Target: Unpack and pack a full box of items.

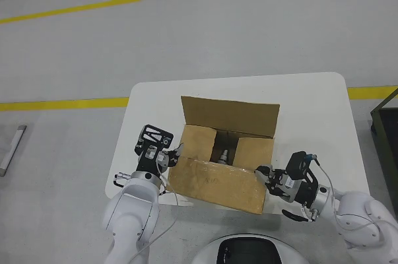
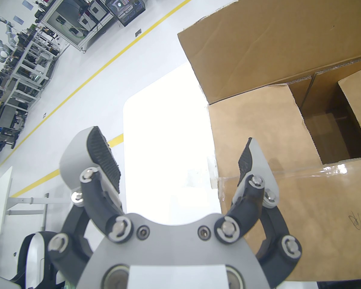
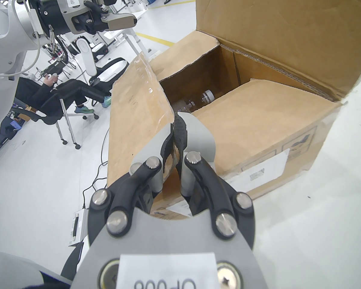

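- The cardboard box (image 1: 200, 138) sits in the middle of the white table (image 1: 317, 99). Its far flap (image 1: 228, 115) stands upright and the two side flaps are folded inward.
- The right hand (image 3: 177, 129) is pinched tight on a corner of the near flap (image 3: 135, 112), which is tilted.
- The left hand (image 2: 171, 151) is spread wide at the flap's other end, gripping nothing.
- A clear bottle (image 3: 205, 97) with a pale cap shows inside, between the side flaps.
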`<state>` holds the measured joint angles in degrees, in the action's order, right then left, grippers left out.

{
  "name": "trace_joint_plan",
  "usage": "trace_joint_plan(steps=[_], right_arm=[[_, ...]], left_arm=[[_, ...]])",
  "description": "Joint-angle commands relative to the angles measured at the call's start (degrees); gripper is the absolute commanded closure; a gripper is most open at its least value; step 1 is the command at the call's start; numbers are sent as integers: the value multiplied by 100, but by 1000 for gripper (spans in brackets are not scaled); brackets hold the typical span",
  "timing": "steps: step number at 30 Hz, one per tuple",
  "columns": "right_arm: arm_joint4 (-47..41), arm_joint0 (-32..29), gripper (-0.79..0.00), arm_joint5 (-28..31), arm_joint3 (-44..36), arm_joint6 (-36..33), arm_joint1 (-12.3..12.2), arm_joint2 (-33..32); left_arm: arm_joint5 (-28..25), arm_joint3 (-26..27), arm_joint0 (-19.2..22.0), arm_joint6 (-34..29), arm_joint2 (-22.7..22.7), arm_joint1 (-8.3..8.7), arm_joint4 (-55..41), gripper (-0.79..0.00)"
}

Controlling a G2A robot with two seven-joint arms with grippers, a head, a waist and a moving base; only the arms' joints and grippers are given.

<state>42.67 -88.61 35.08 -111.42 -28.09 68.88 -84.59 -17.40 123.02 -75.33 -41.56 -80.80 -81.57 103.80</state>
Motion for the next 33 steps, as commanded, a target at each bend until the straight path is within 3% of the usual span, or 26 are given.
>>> trace_joint_plan(steps=[1, 2, 3, 4, 5, 9, 10, 11, 33], right_arm=[[0, 0, -114, 0, 0, 0, 0, 0], [0, 0, -388, 0, 0, 0, 0, 0], [0, 0, -388, 0, 0, 0, 0, 0], [-4, -2, -526, -29, -11, 42, 1, 5], [11, -7, -520, -55, -29, 84, -1, 16], [-82, -28, -231, 28, -63, 142, -22, 19], [-98, -37, -49, 27, -79, 133, -29, 10], [-106, -48, 0, 16, -95, 108, -36, 6], [-775, -205, 0, 96, -458, -535, -205, -56]], left_arm=[[0, 0, 0, 0, 0, 0, 0, -785], [0, 0, 0, 0, 0, 0, 0, -785], [0, 0, 0, 0, 0, 0, 0, -785], [0, 0, 0, 0, 0, 0, 0, -785], [0, 0, 0, 0, 0, 0, 0, -785], [0, 0, 0, 0, 0, 0, 0, -785], [0, 0, 0, 0, 0, 0, 0, -785], [0, 0, 0, 0, 0, 0, 0, -785], [0, 0, 0, 0, 0, 0, 0, -785]])
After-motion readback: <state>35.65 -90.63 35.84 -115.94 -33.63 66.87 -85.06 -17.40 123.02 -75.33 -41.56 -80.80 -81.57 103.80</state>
